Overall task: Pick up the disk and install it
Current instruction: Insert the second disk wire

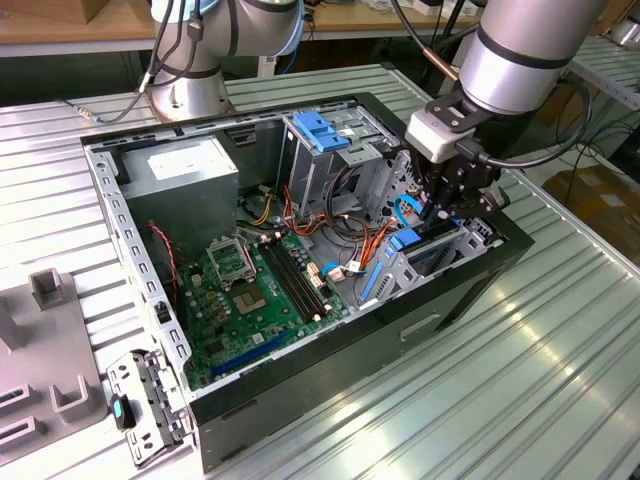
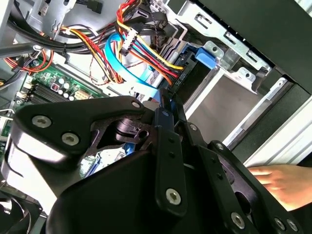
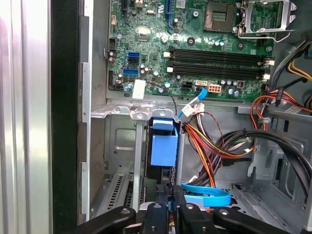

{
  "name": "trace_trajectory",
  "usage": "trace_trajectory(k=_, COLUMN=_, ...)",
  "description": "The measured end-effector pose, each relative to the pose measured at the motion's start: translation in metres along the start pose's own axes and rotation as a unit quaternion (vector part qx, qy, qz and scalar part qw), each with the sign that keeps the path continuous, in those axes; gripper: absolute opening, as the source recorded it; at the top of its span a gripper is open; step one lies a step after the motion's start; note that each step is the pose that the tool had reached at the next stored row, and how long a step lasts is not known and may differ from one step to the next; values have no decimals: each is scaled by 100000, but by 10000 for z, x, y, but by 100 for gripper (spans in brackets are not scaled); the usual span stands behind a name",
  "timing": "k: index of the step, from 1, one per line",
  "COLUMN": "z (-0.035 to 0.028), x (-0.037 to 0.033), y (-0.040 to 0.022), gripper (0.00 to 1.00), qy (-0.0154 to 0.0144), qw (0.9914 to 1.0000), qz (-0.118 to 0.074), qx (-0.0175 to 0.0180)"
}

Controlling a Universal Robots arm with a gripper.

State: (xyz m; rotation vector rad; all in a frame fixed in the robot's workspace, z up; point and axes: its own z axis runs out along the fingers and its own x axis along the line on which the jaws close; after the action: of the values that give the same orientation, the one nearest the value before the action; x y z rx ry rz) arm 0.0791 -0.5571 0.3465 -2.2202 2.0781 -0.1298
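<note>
Exterior view: two arms, one with gripper (image 1: 455,205) down inside the open PC case (image 1: 470,285) at the drive bay on the view's right, w/ the disk (image 1: 408,240) just below and beside it, blue end tab showing. First wrist view has the disk (image 3: 163,146) standing in its bay slot straight ahead of the fingertips, long axis running away from the claw into the bay; fingers look pinched close together on the disk's near edge, so prob. closed on it, tho the contact itself is partly hidden. Count: one disk, one gripper, one motherboard (image 3: 195,53), plus a person's hand (image 2: 282,180) by the case in the second wrist view.
</note>
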Motion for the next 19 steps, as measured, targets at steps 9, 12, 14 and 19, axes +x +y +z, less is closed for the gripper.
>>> trace_trajectory(k=9, z=21, x=1, y=1, gripper=16, qy=0, qw=100000, qz=-4, qx=-1)
trace_trajectory(k=12, z=31, x=0, y=3, gripper=16, qy=-125, qw=100000, qz=13, qx=12)
trace_trajectory(k=14, z=26, x=1, y=2, gripper=16, qy=-111, qw=100000, qz=12, qx=10)
trace_trajectory(k=19, z=54, x=3, y=6, gripper=16, qy=-259, qw=100000, qz=31, qx=17)
